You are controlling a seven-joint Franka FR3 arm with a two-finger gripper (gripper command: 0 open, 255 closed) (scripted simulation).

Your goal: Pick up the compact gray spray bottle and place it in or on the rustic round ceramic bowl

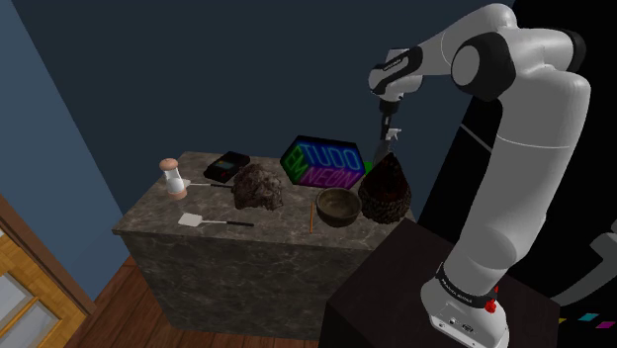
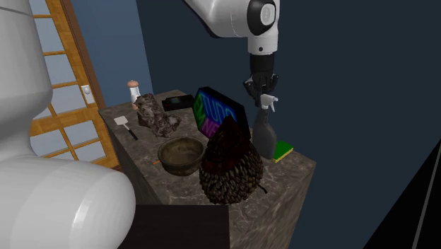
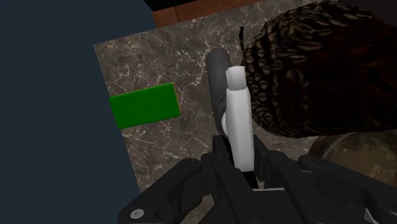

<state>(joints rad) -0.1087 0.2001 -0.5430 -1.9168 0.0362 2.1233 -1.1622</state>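
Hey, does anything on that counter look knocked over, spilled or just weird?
Nothing is spilled or toppled. The spray bottle stands upright, the gripper clasping its white head. Only oddity: a big dark scaly lump crowding the bowl.

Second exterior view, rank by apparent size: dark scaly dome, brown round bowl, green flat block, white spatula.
Largest first: dark scaly dome; brown round bowl; then green flat block and white spatula, too alike to rank, the spatula farther off.

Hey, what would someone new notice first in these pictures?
The glowing neon sign on the far side of the counter in the shoulder view stands out. Next, the black gripper clasps the white head of the gray spray bottle, with a dark scaly cone and a brown bowl nearby.
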